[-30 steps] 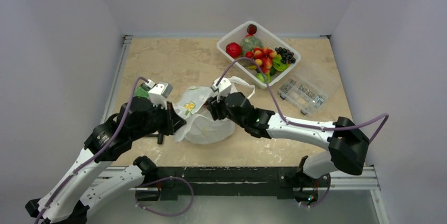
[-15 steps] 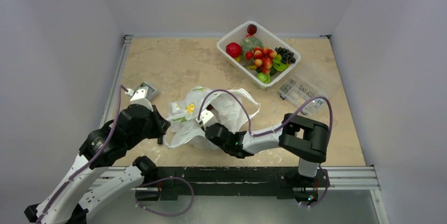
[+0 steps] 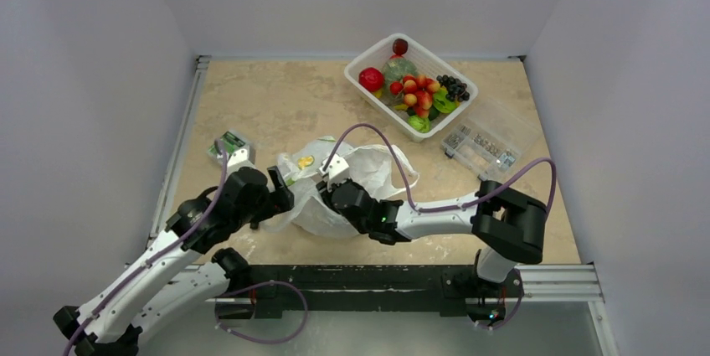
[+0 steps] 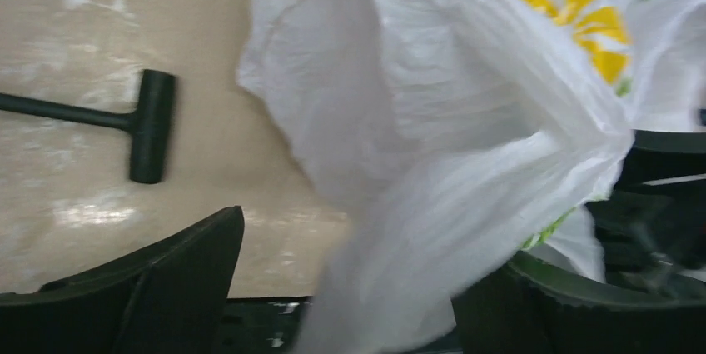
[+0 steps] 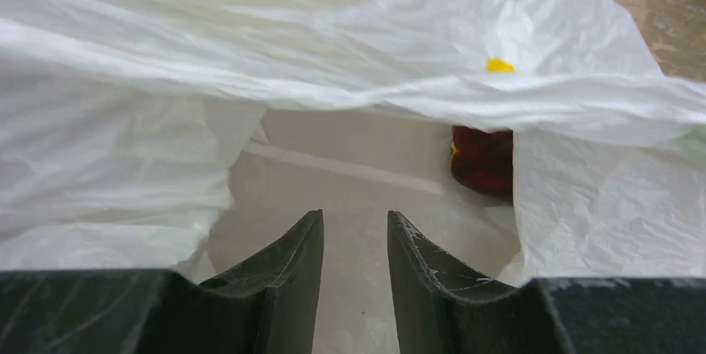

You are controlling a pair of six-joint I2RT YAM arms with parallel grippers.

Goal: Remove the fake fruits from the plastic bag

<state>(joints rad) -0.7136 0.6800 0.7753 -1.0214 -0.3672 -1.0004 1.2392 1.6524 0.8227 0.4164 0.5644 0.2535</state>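
Observation:
The plastic bag [image 3: 356,173] lies crumpled on the table between my two grippers, white with yellow and green prints [image 4: 583,25]. My left gripper [image 3: 281,190] is at its left edge, jaws wide open, and loose bag film [image 4: 400,229] hangs between them. My right gripper [image 5: 355,225] points into the bag's mouth with a narrow gap between its fingers and nothing in it. One dark red fake fruit [image 5: 483,160] lies inside the bag, ahead and to the right of those fingers. Other fake fruits [image 3: 416,90] sit in the white basket [image 3: 362,59].
The basket at the back also holds a green squash [image 3: 400,67]. A clear lidded box [image 3: 486,148] stands right of the bag. A small green object [image 3: 228,143] lies at the left. A black T-shaped tool [image 4: 146,125] rests on the table by the bag's left side.
My left gripper has let go of the bag and opened wide. The bag has sunk onto the table. My right gripper has moved a little lower at the bag's mouth.

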